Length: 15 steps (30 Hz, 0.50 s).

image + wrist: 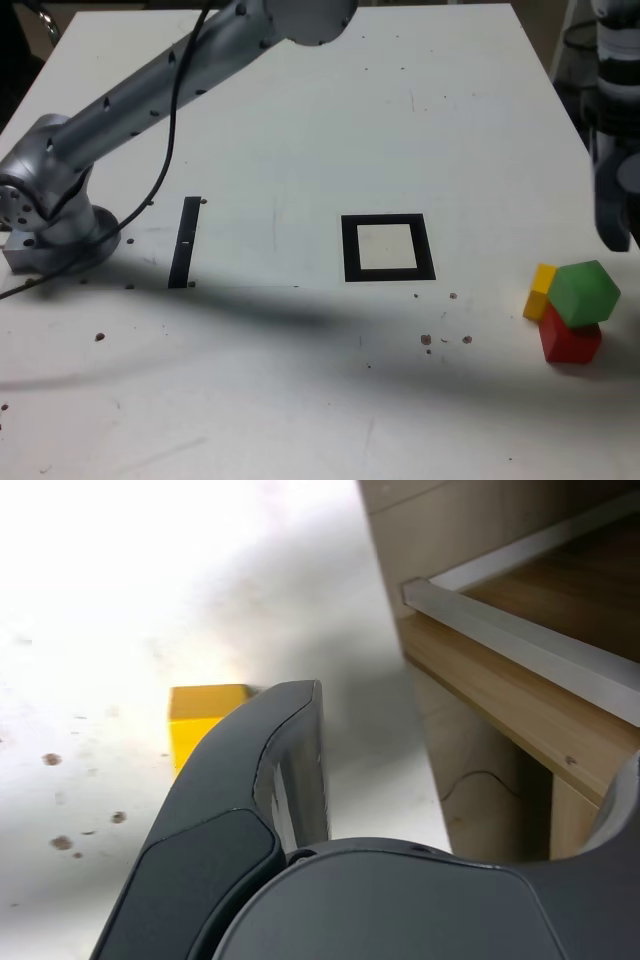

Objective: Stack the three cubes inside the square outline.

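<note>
Three small solid-coloured cubes sit by the table's edge, well to the exterior view's right of your landmark, the thick black square outline with a white centre (350, 250): a green cube (584, 293) tilted against a red cube (570, 340), a yellow cube (540, 292) beside them. Your dark grey gripper (622, 250) is open near them.

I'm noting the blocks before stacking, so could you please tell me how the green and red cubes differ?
The green cube sits tilted, leaning on the red cube, which lies flat on the table. The green cube looks slightly larger than the red cube. Both are solid-coloured and outside the square outline.
</note>
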Each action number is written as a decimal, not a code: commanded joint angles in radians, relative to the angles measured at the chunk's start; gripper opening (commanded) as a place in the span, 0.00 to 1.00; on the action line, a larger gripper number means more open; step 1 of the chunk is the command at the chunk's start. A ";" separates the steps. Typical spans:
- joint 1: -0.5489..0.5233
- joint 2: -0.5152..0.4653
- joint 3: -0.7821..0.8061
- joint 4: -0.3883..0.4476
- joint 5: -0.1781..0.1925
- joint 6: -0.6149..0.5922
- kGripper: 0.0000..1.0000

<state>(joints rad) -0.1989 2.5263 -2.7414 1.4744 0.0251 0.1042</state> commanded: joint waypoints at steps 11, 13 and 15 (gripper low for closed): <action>-0.053 0.017 0.001 -0.024 -0.062 -0.047 0.99; -0.060 0.017 0.008 -0.020 -0.067 -0.059 0.99; -0.064 0.015 0.016 -0.014 -0.073 -0.072 0.99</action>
<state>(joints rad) -0.2599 2.5408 -2.7183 1.4555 -0.0438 0.0399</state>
